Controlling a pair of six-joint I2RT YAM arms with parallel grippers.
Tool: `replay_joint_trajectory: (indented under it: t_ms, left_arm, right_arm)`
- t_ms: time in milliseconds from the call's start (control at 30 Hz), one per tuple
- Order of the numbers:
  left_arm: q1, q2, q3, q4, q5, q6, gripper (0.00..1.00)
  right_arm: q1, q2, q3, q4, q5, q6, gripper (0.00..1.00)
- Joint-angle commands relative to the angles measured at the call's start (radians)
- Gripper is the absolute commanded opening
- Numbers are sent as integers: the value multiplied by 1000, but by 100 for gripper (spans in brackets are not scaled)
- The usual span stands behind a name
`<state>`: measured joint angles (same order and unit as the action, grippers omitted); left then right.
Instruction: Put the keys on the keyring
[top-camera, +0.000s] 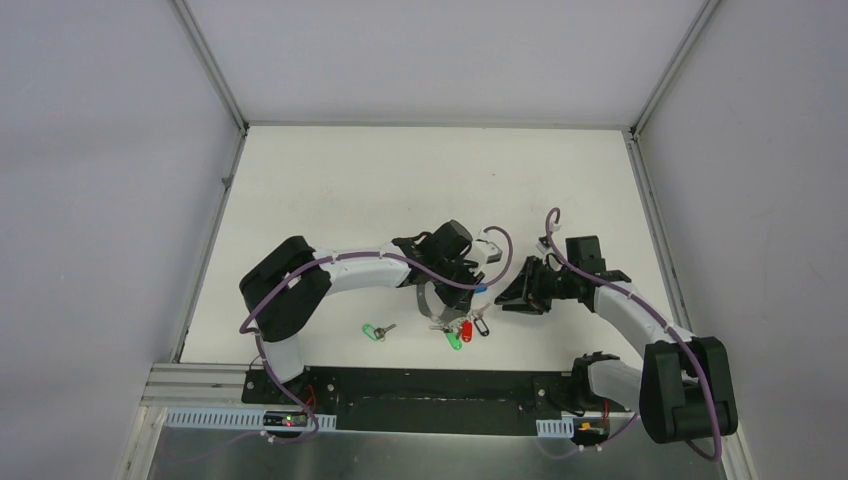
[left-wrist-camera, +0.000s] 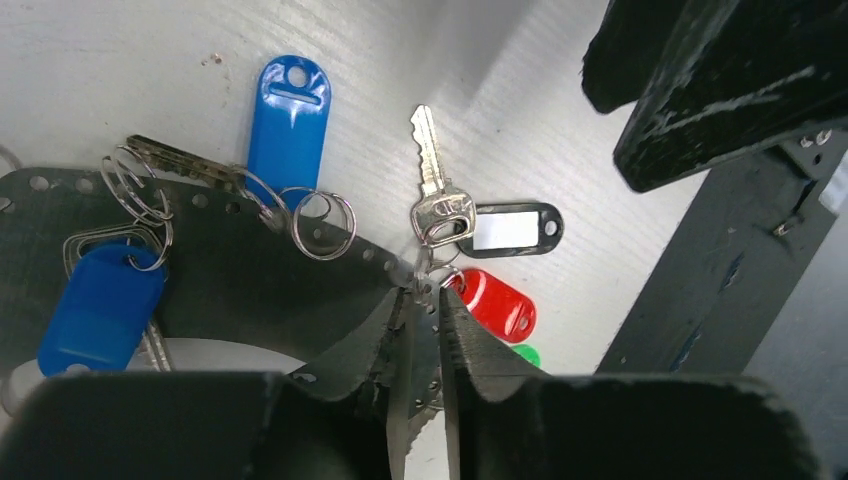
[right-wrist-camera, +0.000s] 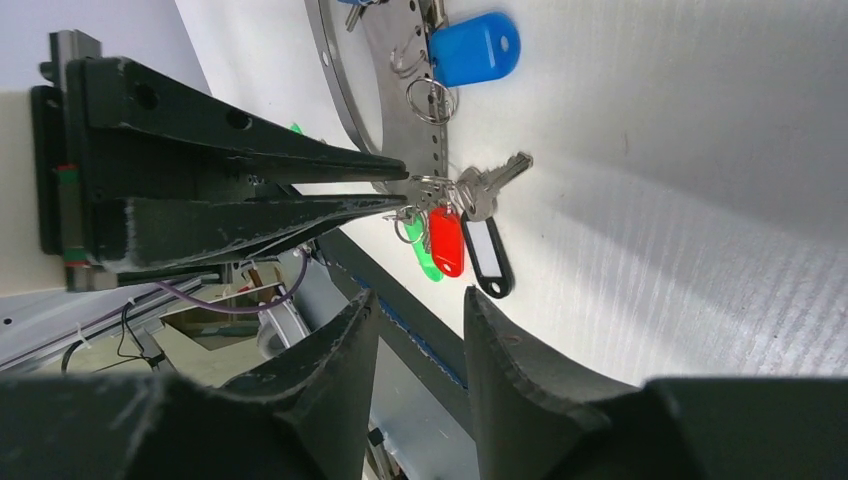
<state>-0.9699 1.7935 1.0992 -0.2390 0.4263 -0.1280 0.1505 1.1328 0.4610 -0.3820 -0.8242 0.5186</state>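
The left gripper (right-wrist-camera: 402, 194) and the red-tagged key cluster (right-wrist-camera: 447, 240) crowd the keyring (right-wrist-camera: 385, 90) end. The right gripper (right-wrist-camera: 420, 296) has, seemingly, only a narrow gap there. Bare table (top-camera: 330, 190) lies beyond.

In the left wrist view the green tag (left-wrist-camera: 526, 353) is almost wholly hidden behind the red tag (left-wrist-camera: 497, 302) and a finger of the left tool (left-wrist-camera: 418, 295). The lower blue tag (left-wrist-camera: 100, 312) covers most of its key, and its bottom end is lost behind the tool's blurred body. The right tool (left-wrist-camera: 607, 130) is cut off by the top and right edges. From above, the left arm covers much of the keyring (top-camera: 430, 306); some of the keys hanging from it can be made out by their tags. In the right wrist view the keyring runs past the top edge, and the loose key (right-wrist-camera: 296, 127) shows only as a sliver of green above the left tool.
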Motion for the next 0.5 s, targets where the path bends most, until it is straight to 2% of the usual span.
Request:
replay_joint_trajectory:
  t_ms: [0,200,467]
  left_arm:
    - [-11,-44,29,78,-25,-61,22]
    - [24,-152,-38,102,-83,-137,31]
    - [208,-424,-306,154,-72,-320,38]
  right_arm:
    - [-6,31,57,-17,-10,-51,40]
    - [2,76,110,-63,36,-90,42]
    - [95,124,174,-114,141,-120,42]
